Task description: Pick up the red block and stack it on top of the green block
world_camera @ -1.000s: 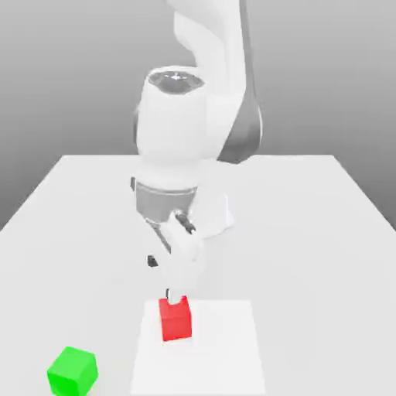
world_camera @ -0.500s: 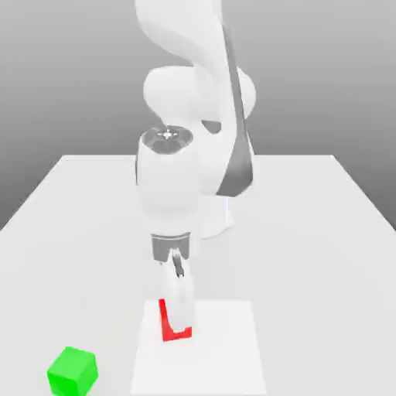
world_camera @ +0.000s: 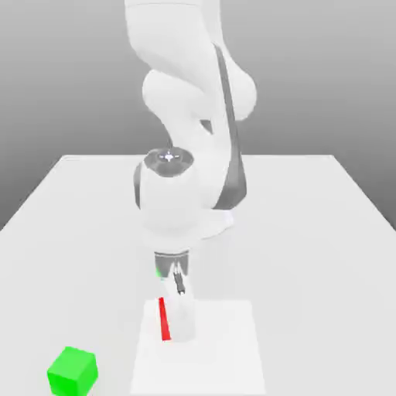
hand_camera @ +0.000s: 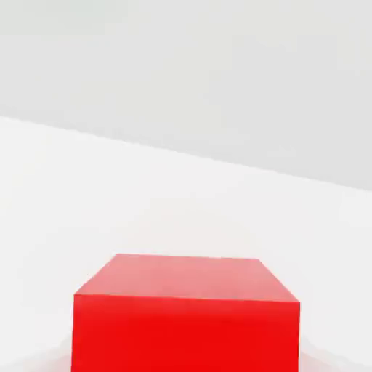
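Gripping the red block (world_camera: 164, 319) on the white square (world_camera: 224, 348), the tool (world_camera: 182, 338) is clenched around it! Now a firm, level, straight lift, clearing the green block's height before travelling. That green block (world_camera: 72, 373) sits towards the exterior view's left, with bare tabletop (world_camera: 108, 309) between.

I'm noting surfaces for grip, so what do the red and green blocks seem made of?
The red block looks like matte plastic or painted wood: even colour, no grain. The green block seems the same, its flat faces showing no sharp highlights.
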### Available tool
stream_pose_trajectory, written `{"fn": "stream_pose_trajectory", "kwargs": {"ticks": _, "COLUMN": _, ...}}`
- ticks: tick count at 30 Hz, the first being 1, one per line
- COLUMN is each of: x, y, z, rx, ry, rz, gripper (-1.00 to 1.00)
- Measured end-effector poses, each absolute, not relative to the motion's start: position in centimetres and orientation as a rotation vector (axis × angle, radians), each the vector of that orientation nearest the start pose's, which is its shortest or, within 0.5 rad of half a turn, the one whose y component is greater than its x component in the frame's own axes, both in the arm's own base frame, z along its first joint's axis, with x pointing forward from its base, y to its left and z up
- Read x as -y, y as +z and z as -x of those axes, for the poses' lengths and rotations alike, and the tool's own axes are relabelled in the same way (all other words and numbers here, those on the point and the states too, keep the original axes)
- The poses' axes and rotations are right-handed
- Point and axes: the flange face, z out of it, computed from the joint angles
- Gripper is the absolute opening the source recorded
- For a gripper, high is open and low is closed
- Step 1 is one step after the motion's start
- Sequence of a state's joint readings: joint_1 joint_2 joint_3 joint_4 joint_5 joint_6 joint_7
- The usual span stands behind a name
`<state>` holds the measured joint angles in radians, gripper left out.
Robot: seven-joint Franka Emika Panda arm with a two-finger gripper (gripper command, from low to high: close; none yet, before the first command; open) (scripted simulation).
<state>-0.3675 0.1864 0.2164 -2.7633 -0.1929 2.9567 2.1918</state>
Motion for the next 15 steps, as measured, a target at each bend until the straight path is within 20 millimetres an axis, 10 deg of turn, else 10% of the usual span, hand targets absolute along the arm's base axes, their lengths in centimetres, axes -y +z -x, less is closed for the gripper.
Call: {"fn": "stream_pose_trajectory", "kwargs": {"ticks": 15, "x": 4.0, "y": 21.4, "z": -38.4, "rx": -2.742, "ry": 0.004, "rz": 1.512, "gripper": -1.0}}
